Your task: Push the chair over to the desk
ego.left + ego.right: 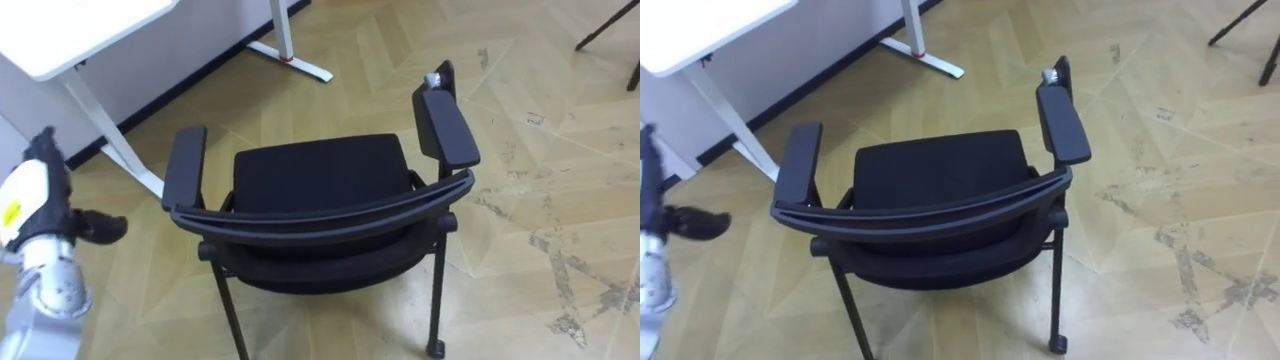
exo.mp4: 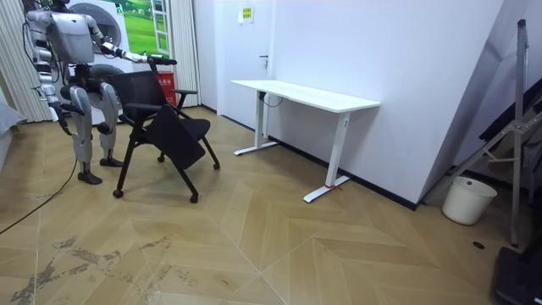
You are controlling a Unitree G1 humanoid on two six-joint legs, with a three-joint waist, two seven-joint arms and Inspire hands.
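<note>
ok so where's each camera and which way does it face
Left eye view: on the robot's head, looking down on the black chair from behind its backrest; left hand at lower left.
Right eye view: same head, slightly rightward, same downward look; left hand at left edge.
Room view: across the floor, facing the white desk and wall; robot behind the chair, head out of view.
All share chair and desk.

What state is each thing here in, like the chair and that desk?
Chair: upright on the floor, seat empty, no hand on it.
Left hand: raised left of the chair, apart from it.
White desk: standing against the wall.
White bucket: upright on the floor.
</note>
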